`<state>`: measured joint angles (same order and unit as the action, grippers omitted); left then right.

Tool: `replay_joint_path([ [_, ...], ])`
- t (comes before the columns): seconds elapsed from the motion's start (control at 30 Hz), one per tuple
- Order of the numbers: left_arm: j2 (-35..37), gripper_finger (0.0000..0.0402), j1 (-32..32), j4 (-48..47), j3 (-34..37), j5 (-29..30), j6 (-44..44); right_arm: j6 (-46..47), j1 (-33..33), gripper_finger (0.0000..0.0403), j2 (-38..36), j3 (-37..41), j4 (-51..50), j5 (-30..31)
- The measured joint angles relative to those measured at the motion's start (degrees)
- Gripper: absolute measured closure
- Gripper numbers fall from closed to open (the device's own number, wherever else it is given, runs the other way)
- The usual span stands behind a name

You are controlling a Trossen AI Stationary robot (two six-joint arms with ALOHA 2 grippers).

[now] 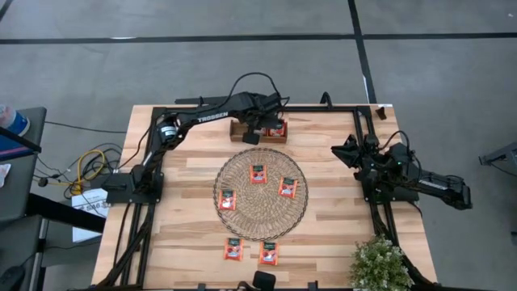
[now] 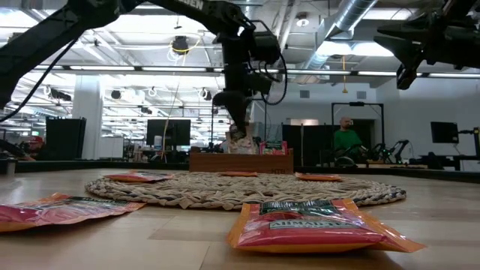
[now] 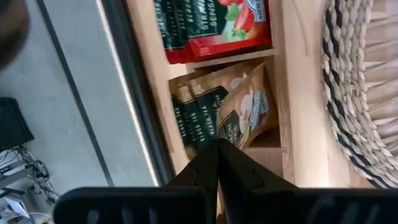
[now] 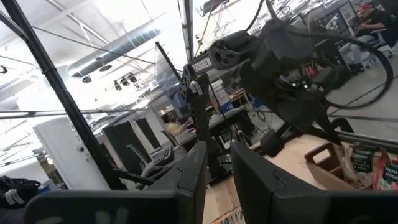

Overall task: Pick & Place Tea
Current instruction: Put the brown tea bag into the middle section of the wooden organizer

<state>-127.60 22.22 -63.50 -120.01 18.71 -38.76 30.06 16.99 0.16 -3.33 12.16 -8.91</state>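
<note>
Sachets of tea (image 1: 258, 173) lie scattered: three on the round woven mat (image 1: 260, 195) at frame centre, two (image 1: 233, 249) on the bare wood below it, more standing in the wooden tray (image 1: 260, 130) at the table's top edge. Above that tray's compartments hangs the left gripper (image 3: 217, 144), clenched on a pale sachet (image 3: 245, 118). At the right edge, the right gripper (image 4: 215, 151) idles aloft, slightly parted, empty. Open plank tabletop (image 1: 190, 175) surrounds the mat; an office hall lies beyond.
</note>
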Motion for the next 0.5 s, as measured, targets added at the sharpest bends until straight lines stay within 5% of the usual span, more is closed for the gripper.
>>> replay_joint_path([
  [0.5, -3.75, 0.0401, -0.04, 1.07, 0.03, 0.46, -1.00, 0.07, -0.11, 0.0336, 0.00, 0.00, -0.13, -0.07],
])
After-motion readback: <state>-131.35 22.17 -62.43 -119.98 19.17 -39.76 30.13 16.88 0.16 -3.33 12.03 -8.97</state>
